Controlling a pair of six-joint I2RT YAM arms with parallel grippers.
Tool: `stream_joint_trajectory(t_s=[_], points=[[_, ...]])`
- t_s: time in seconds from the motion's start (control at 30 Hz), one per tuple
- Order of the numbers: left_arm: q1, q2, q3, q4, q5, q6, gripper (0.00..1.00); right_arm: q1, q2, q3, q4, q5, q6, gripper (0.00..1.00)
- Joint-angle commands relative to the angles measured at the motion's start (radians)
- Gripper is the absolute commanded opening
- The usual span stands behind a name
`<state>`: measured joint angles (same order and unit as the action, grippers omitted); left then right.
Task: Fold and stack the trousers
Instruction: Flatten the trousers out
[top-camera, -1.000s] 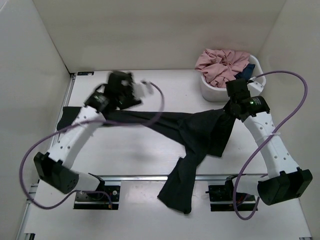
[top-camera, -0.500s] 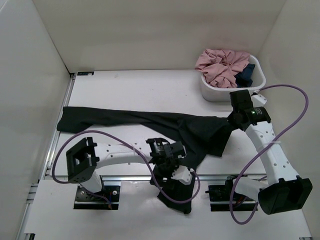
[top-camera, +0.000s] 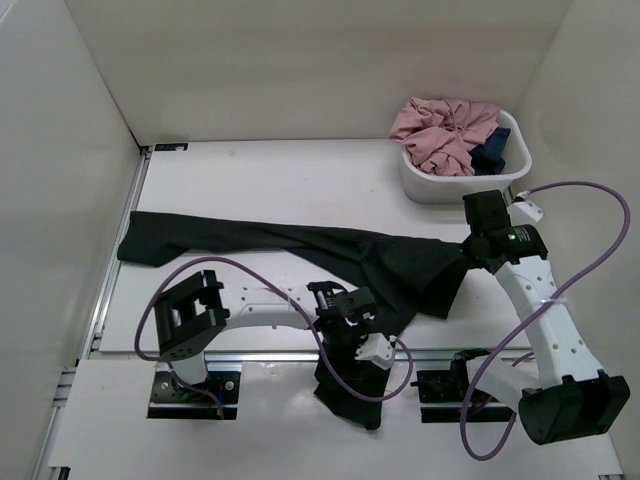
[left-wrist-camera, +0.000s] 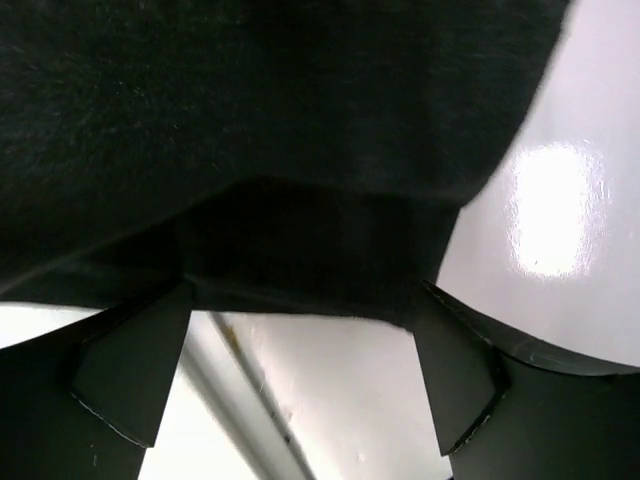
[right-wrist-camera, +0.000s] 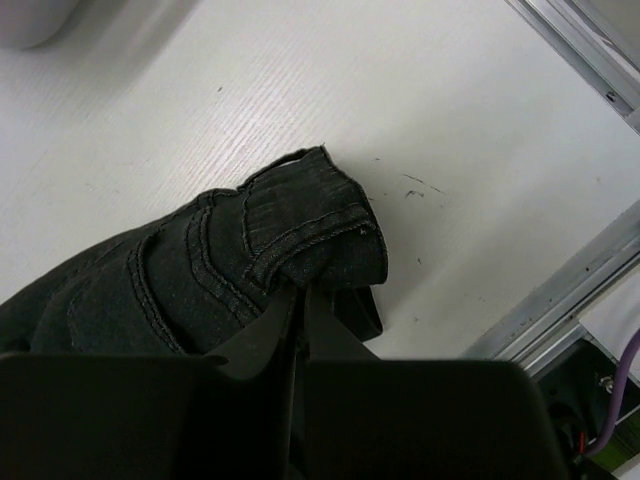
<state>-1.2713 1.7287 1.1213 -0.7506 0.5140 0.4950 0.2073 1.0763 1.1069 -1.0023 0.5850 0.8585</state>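
Observation:
The black trousers (top-camera: 300, 245) lie spread across the table. One leg stretches to the far left, and the other leg hangs over the near edge. My left gripper (top-camera: 349, 342) is low over that hanging leg at the table's front edge. It is open: in the left wrist view its fingers (left-wrist-camera: 130, 370) stand wide apart, with the fabric edge (left-wrist-camera: 250, 100) just beyond the tips. My right gripper (top-camera: 467, 252) is shut on the waistband at the right. In the right wrist view the jaws (right-wrist-camera: 300, 300) pinch the stitched fabric (right-wrist-camera: 150, 290).
A white basket (top-camera: 420, 185) stands at the back right and holds a pink garment (top-camera: 440, 130) and a dark blue cloth (top-camera: 492, 150). White walls close in the left, back and right. A metal rail (top-camera: 440, 352) runs along the near edge.
My left arm let go of the far-left leg, which now lies flat. It swung from the back left down to the near edge over the hanging leg. My right gripper shifted slightly right.

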Motion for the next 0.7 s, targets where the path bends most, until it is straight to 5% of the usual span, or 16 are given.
stream_joint_trajectory(t_s=[0.0, 0.1, 0.27, 0.47, 0.67], points=[[0.001, 0.055, -0.015, 0.039, 0.087, -0.029, 1.0, -0.006, -0.061, -0.004, -0.056, 0.075, 0.047, 0.0], [0.001, 0.089, -0.015, 0.05, 0.067, -0.029, 0.89, -0.006, -0.119, -0.022, -0.078, 0.075, 0.073, 0.0], [0.001, 0.098, -0.026, 0.048, 0.035, -0.024, 0.14, -0.006, -0.151, -0.032, -0.101, 0.075, 0.083, 0.0], [0.033, -0.033, -0.107, 0.02, -0.13, 0.008, 0.14, -0.006, -0.161, -0.009, -0.124, 0.075, 0.083, 0.0], [0.436, -0.349, -0.078, -0.145, -0.428, 0.125, 0.14, -0.006, -0.151, 0.091, -0.234, 0.085, 0.034, 0.0]])
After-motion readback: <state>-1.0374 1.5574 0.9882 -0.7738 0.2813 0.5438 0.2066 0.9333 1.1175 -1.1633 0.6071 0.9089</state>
